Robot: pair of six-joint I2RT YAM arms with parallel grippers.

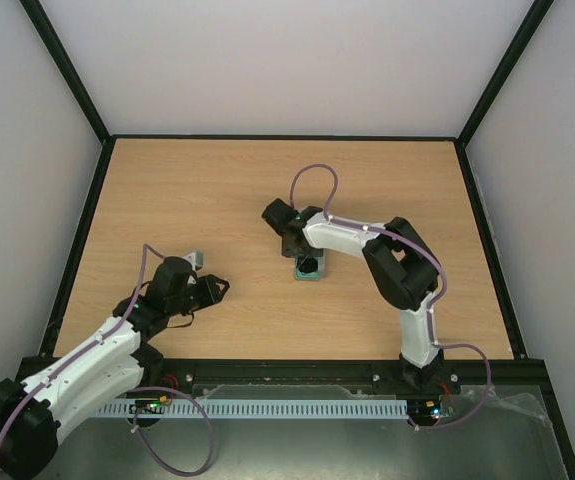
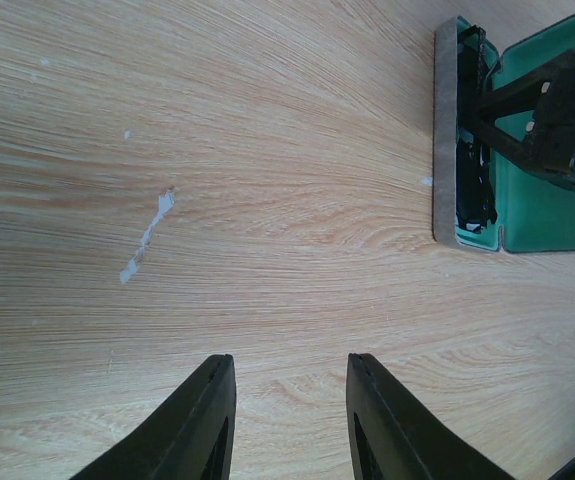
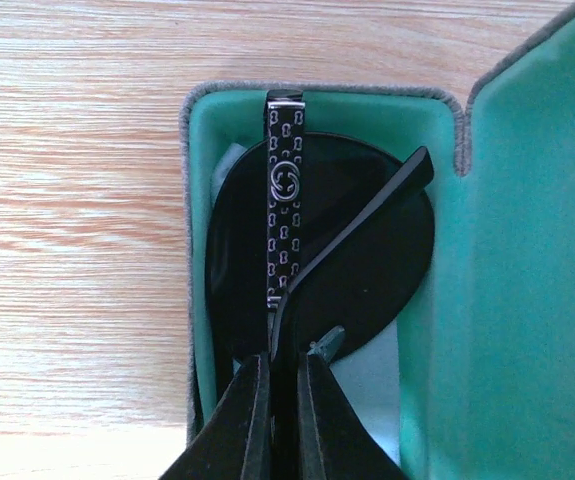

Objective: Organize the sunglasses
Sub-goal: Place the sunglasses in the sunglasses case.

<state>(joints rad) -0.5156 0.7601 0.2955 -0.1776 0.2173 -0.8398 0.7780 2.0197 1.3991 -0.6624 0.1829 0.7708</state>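
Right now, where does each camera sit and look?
Top external: above and behind, looks down on the wooden table; both arms show.
Left wrist: over the table, facing the grey oblong green-lined case; open left gripper shows.
Right wrist: looks into the case at slim black sunglasses; right gripper pinches them.
All share the case.

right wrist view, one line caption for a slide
Right gripper pinches a temple arm of the sunglasses lying in the open green-lined case.

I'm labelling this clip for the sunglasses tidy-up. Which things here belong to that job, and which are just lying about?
Job: sunglasses, inside the open case; right fingers, closed on one temple arm.
Lying about: white smear on the table; left fingers, apart and empty.
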